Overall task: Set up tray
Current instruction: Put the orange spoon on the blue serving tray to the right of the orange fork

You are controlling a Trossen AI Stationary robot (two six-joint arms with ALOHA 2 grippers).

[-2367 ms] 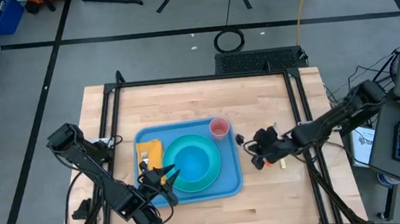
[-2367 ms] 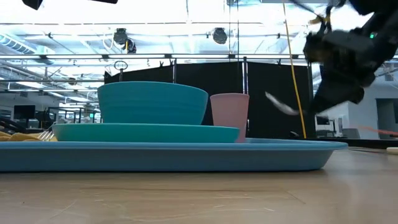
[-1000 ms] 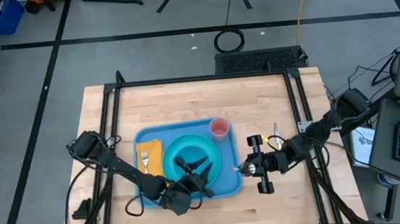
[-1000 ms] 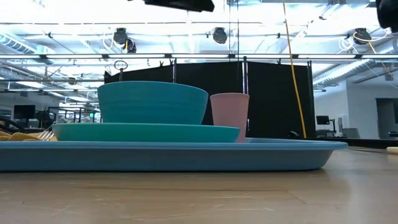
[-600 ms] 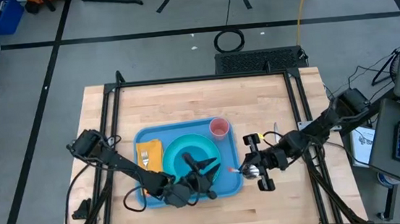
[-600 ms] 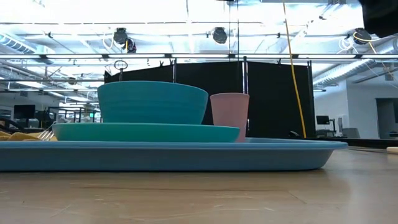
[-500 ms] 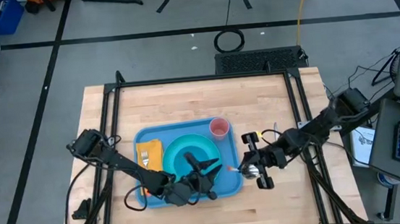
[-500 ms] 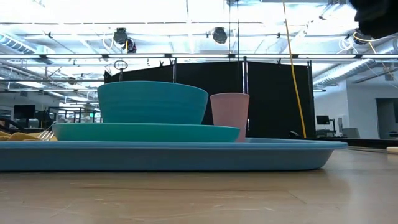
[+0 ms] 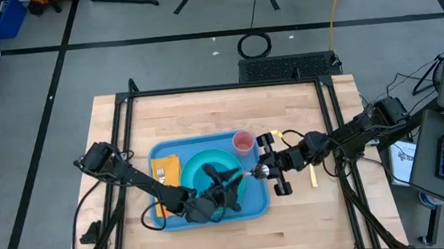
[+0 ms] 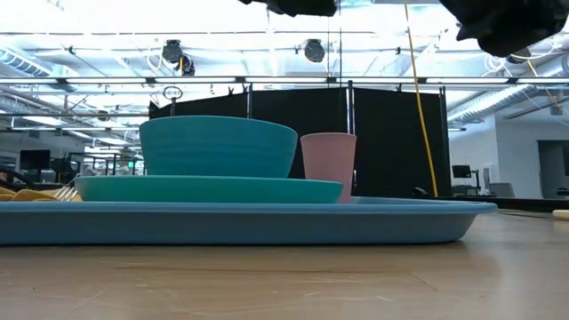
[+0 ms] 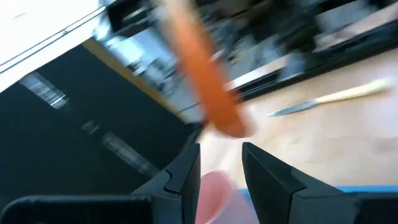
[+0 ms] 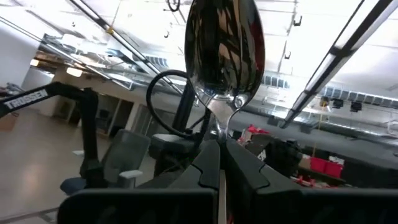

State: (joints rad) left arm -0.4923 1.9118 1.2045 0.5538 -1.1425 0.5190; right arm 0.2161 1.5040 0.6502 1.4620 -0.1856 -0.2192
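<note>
The light-blue tray (image 9: 255, 207) lies on the table. It carries a teal bowl (image 10: 218, 147) on a teal plate (image 10: 209, 188), a pink cup (image 9: 242, 142) at its far right corner, and a fork (image 9: 160, 177) on an orange napkin (image 9: 169, 166) at its left. My right gripper (image 9: 255, 171) is above the tray's right edge, shut on a metal spoon (image 12: 224, 50). My left gripper (image 9: 233, 180) hovers open over the bowl's right side, pointing level at the cup (image 11: 211, 186), with nothing between its fingers. My right gripper pinches the spoon's neck (image 12: 222, 127) just below its bowl between the two shut fingers. The fingers come from the table's right, slanting upward. The spoon's bowl sticks out past the fingertips, lifted clear above the tray.
A knife with a pale yellow handle (image 9: 313, 177) lies on the bare wood right of the tray, also seen as the knife (image 11: 323, 99) in the left wrist view. A blurred orange bar (image 11: 205, 81) crosses that view close to my left fingers.
My right gripper has carried the spoon up and toward the table's left, from beside the tray's right edge to above it, close to the cup. My left gripper has shifted a little toward the table's right over the bowl and rolled about its own axis.
</note>
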